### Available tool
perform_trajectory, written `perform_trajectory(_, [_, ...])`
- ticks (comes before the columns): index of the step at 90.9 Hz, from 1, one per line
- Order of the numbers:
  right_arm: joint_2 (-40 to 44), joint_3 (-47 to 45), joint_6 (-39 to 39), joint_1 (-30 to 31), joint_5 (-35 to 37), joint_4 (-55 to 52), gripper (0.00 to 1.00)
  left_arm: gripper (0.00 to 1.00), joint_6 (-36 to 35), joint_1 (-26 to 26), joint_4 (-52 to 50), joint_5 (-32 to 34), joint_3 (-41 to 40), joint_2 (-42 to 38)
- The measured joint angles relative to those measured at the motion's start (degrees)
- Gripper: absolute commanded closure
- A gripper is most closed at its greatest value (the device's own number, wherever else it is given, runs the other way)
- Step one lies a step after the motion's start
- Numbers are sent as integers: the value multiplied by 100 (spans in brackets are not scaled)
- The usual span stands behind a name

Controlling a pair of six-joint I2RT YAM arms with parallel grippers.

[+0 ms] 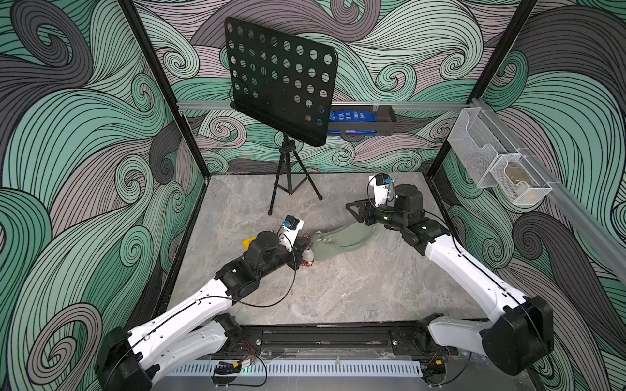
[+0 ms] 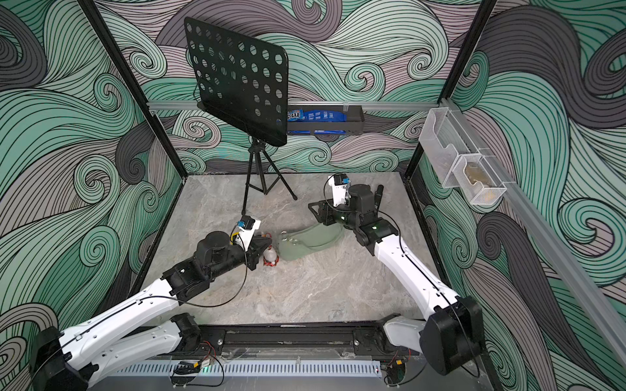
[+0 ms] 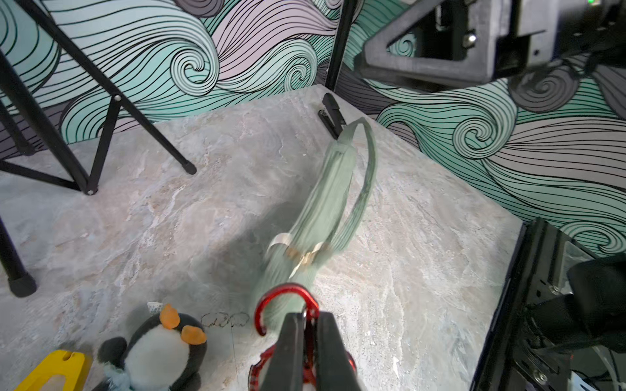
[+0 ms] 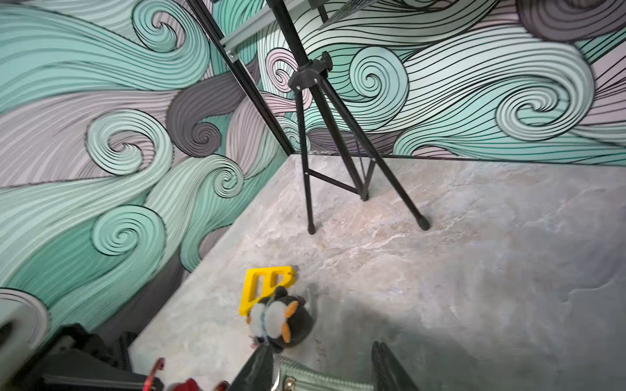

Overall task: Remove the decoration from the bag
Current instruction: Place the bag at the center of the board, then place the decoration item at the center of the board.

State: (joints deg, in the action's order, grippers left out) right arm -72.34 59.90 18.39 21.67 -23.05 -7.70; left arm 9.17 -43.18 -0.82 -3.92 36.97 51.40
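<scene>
Walled on three sides with teal-and-grey swirl print on black frame posts; floored with grey marbled tabletop [image 1: 355, 291]. Found black perforated music stand [image 1: 281, 81] on its tripod at the back. Saw black tray [image 1: 384, 116] on the back rail, loaded with blue packets [image 1: 352, 116]. Saw clear bin [image 1: 471, 142] and smaller mesh bin [image 1: 508, 189] on the rail by the right arm's side; made out something yellowish in the mesh one, too small to name.

Located sage-green bag [image 1: 345, 238] in the air above mid-table, with long axis laid from the left gripper [image 3: 310, 316] toward the right gripper [image 4: 318, 350], metal ring [image 3: 306, 259] end aimed at the left gripper, strap [image 3: 369, 169] curved along one long edge. Looked blurred in the left wrist view.

Caught left gripper pressed together on red carabiner [image 3: 286, 288] right at that ring end; couldn't tell whether hooked to the bag. Spotted red-and-white charm [image 2: 270, 258] just under that gripper, beside the bag's end. Caught right gripper with fingers spread, hanging above the bag's other end, apart from it. Noted penguin plush [image 3: 159, 352] against yellow block [image 4: 248, 294], near the left gripper.
</scene>
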Motion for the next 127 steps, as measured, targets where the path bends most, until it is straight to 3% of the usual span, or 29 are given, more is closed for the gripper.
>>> perform_trajectory(13, [-149, 278, 70, 186, -785, -221, 55, 91, -269, 0, 439, -404, -256, -153])
perform_trajectory(32, [-374, 485, 173, 1062, -1456, -649, 62, 90, -730, 0, 920, -817, -514, -127])
perform_trajectory(49, [-374, 466, 313, 1528, -1504, -868, 62, 90, -1056, 0, 1141, -997, -518, 81])
perform_trajectory(79, [-553, 398, 391, 1602, -1351, -973, 64, 90, -1239, 0, 1248, -1134, -518, 138])
perform_trajectory(127, [-822, 433, 516, 1694, -1394, -1014, 100, 87, -1294, 20, 1185, -1152, -575, 140])
